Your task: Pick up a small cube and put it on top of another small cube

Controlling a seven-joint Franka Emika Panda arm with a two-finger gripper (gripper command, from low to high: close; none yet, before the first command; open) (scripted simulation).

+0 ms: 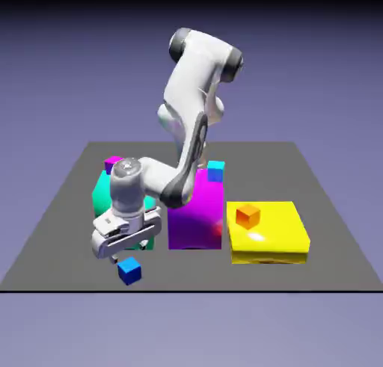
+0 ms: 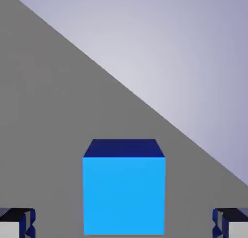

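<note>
Blue cube (image 1: 129,271): on counter (image 1: 52,261), nr front edge, exterior view's left; corner twd viewer; no long axis, equal sides
Tool (image 1: 129,256): fingers wide apart, just above blue cube, nothing held
Orange cube (image 1: 247,216): atop yellow block (image 1: 268,235), corner fwd

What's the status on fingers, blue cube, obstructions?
Fingers open, empty, above the small blue cube. Cube on the table, not gripped. Nothing visible between fingers and cube; orange cube sits on the yellow block.
</note>
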